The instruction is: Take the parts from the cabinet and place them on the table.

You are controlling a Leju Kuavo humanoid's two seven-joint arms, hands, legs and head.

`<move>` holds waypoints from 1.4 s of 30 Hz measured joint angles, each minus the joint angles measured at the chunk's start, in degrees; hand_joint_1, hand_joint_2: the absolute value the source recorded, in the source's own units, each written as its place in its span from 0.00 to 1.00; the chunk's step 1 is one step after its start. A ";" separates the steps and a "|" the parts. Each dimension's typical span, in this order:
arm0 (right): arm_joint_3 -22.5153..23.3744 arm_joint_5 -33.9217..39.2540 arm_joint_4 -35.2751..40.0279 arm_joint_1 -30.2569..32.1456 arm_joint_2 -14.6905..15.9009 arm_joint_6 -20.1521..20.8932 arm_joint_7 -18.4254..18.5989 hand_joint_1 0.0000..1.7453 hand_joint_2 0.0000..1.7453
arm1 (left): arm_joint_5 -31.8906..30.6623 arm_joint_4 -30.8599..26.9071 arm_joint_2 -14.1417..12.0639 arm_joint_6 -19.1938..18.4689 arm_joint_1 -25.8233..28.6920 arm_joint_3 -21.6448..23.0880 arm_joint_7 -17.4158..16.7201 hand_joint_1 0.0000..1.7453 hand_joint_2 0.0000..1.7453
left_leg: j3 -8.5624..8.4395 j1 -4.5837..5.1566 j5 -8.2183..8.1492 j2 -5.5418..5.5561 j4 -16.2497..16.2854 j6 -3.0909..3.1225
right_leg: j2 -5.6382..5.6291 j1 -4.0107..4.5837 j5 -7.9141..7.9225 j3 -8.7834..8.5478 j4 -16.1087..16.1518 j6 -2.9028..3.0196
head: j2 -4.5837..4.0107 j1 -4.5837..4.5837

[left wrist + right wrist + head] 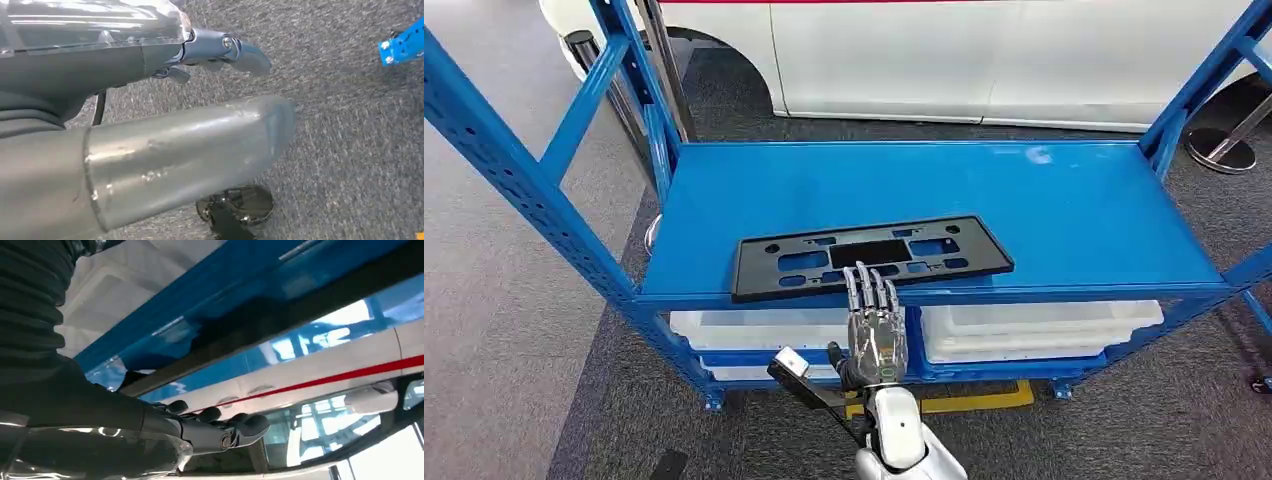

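One black plastic plate [871, 256], a long flat frame with cut-out slots, lies on the top shelf [1064, 215] of the blue cabinet [554, 215], close to the shelf's front edge. We see our right robot hand [872, 320] raised just in front of that edge, palm away from us, its fingers [870, 288] straight, close side by side and pointing up, so that the fingertips overlap the near edge of the plate in the head view. We cannot tell whether they actually touch it. The hand holds nothing.

From the right wrist, we look along those fingers [220, 432] past the front face of the blue shelf edge [210, 305], with the dark plate [300, 310] just beyond them.

Below the hand, on the lower level of the cabinet, sit two white bins [1034, 330], one to each side of it. Beyond the cabinet stands a white car [984, 60].

Our left robot hand [200, 55] hangs over grey carpet [350, 145], away from the cabinet, its thumb [180, 160] stretched out. We cannot tell how its fingers lie; nothing shows in it.
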State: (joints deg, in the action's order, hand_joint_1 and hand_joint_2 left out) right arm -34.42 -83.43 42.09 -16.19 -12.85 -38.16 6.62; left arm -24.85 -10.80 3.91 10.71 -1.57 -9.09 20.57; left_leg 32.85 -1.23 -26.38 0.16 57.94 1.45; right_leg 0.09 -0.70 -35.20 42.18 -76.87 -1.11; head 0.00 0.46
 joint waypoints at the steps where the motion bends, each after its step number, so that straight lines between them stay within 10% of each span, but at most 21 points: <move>1: 0.15 0.13 -0.31 0.00 0.09 0.00 0.00 0.00 1.00 | -0.02 0.00 0.00 -0.04 0.01 -0.02 -0.02 0.00 0.00 | -0.08 0.02 -0.03 0.06 0.00 0.02 | 0.00 0.00 1.08 -0.01 0.41 0.10 | 0.00 0.00; 4: 0.68 0.48 -0.61 -0.06 0.17 -0.04 0.00 0.00 1.00 | -0.28 0.00 0.00 -0.28 -0.01 -0.07 -0.15 0.00 0.00 | -0.77 0.19 -0.39 0.32 0.00 -0.18 | -0.02 0.21 8.73 -6.22 13.45 1.17 | 0.00 0.00; 11: 2.38 1.38 -0.81 -0.20 0.13 -0.54 -0.68 0.00 1.00 | -1.18 0.00 -0.17 -0.44 -0.06 -0.26 -0.42 0.00 0.00 | -0.90 0.19 -1.72 0.09 0.59 -2.26 | -0.08 0.30 9.33 -9.21 19.51 2.90 | 0.00 0.02; 14: 2.84 1.64 -0.81 -0.30 0.11 -0.79 -0.96 0.00 1.00 | -1.22 0.00 -0.37 -0.44 0.00 -0.48 -0.55 0.00 0.00 | 5.25 0.07 -7.76 0.08 12.96 -2.76 | 0.05 0.39 9.11 -9.38 19.56 3.41 | 0.00 0.07; 16: 3.15 2.03 -0.81 -0.24 0.11 -0.89 -1.09 0.00 1.00 | -1.29 0.00 -0.55 -0.50 0.23 -0.61 -0.63 0.00 0.00 | 8.02 0.04 -8.11 0.07 17.44 -3.02 | -0.02 0.47 8.95 -9.39 19.40 3.47 | 0.00 0.07; 20: 4.13 4.64 0.84 -0.32 0.06 -1.36 -2.71 0.00 1.00 | -1.62 0.00 -0.83 -0.54 0.17 -0.98 -0.66 0.00 0.00 | 0.97 -0.01 1.20 -0.16 1.18 -2.63 | -0.11 0.35 7.61 -10.24 18.42 2.73 | 0.00 0.07; 26: 5.42 6.93 6.41 -1.02 0.09 -0.96 -3.69 0.00 1.00 | -1.90 0.00 -1.01 -0.66 0.45 -1.05 -0.66 0.00 0.00 | -0.10 -0.03 0.38 0.08 -0.36 -0.77 | -0.17 0.59 6.50 -9.85 17.21 1.07 | 0.00 0.00; 30: 5.70 8.30 10.11 -1.61 0.33 0.17 -4.02 0.00 1.00 | -2.25 0.00 -1.11 -0.65 0.33 -1.44 -0.66 0.00 0.00 | -0.20 0.04 0.10 -0.06 -0.36 0.15 | -0.12 0.26 -0.34 -1.47 1.63 0.45 | 0.00 0.00; 32: 5.81 8.57 11.87 -1.87 0.55 0.74 -3.93 0.00 1.00 | -2.32 0.00 -1.11 -0.72 0.41 -1.53 -0.66 0.00 0.00 | -0.51 0.03 -0.13 0.07 -0.35 0.08 | -0.12 0.13 1.84 -0.27 1.20 0.45 | 0.00 0.00; 35: 5.84 8.57 13.97 -2.98 0.74 2.21 -3.93 0.00 1.00 | -2.49 0.00 -1.11 -0.79 0.37 -1.86 -0.74 0.00 0.00 | -1.64 0.04 -0.82 0.26 -0.33 -0.42 | -0.14 0.16 10.32 -6.32 15.04 1.29 | 0.00 0.00; 42: 5.84 7.59 15.28 -3.82 1.14 4.92 -3.23 0.00 1.00 | -3.26 0.00 -1.18 -0.92 0.16 -2.45 -1.05 0.00 0.00 | -1.18 0.04 -2.57 0.06 0.89 -2.73 | -0.19 0.33 9.71 -7.82 18.59 2.81 | 0.00 0.04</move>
State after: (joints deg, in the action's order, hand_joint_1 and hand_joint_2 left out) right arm -28.59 -75.84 57.37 -20.01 -11.72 -33.25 3.39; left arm -28.11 -10.80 2.73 9.79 -1.41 -11.54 19.52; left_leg 31.67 -1.19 -28.95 0.22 58.83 -1.28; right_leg -0.10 -0.37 -25.50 34.36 -58.28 1.69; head 0.00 0.50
